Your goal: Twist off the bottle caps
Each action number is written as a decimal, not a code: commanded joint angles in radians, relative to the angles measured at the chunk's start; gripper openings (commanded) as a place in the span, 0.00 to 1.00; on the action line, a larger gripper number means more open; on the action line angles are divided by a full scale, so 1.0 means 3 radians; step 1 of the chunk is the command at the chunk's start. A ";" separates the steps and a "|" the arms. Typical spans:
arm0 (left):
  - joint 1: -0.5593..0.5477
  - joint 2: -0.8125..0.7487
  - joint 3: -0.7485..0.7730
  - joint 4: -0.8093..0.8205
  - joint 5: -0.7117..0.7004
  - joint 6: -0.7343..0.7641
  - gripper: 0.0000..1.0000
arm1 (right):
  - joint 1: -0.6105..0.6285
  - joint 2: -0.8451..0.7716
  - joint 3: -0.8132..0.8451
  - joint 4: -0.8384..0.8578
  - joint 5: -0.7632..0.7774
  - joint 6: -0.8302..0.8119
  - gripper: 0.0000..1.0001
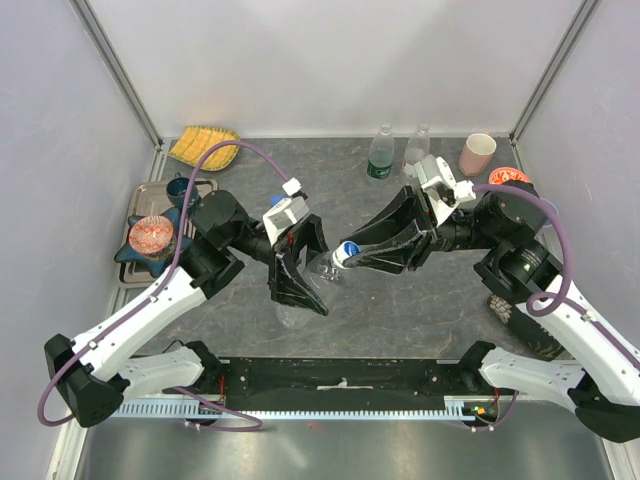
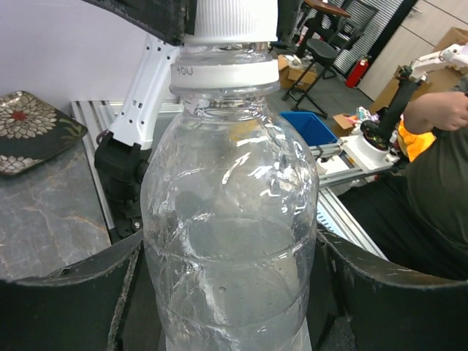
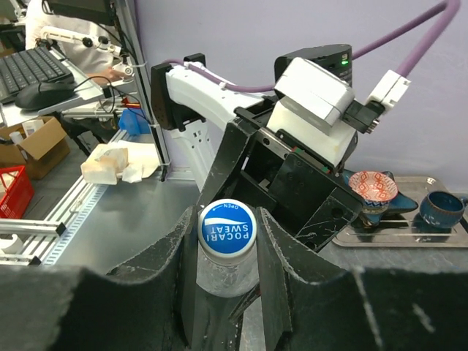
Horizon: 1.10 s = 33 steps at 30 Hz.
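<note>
My left gripper [image 1: 298, 285] is shut on the body of a clear bottle [image 1: 320, 268] and holds it tilted above the table's middle. The bottle fills the left wrist view [image 2: 230, 241], with dark fingers [image 2: 66, 292] at both sides. Its white-and-blue cap [image 1: 347, 252] reads POCARI SWEAT in the right wrist view [image 3: 227, 228] and still sits on the neck [image 2: 235, 18]. My right gripper [image 3: 227, 238] is shut on this cap, with a finger pressed against each side. Two more bottles stand at the back: one with a dark green label [image 1: 380, 155] and one clear [image 1: 415, 150].
A pink cup [image 1: 478, 153] stands at the back right beside an orange patterned dish [image 1: 508, 177]. A metal tray [image 1: 140, 200] at the left holds a blue cup [image 1: 180, 188] and a patterned bowl [image 1: 152, 237]. A yellow plate [image 1: 203, 145] lies at the back left.
</note>
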 commanded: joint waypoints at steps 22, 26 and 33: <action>0.0061 -0.0143 0.0433 -0.1579 -0.1221 0.1531 0.32 | 0.0018 0.0065 0.0583 -0.0734 0.1490 0.0147 0.91; -0.0010 -0.0219 0.0352 -0.1590 -0.2070 0.1684 0.33 | 0.0023 0.0116 0.0706 -0.0754 0.2097 0.0331 0.93; -0.0347 -0.0291 0.0244 -0.1498 -0.3803 0.1940 0.34 | 0.0028 0.0311 0.0707 -0.0907 0.2885 0.0873 0.90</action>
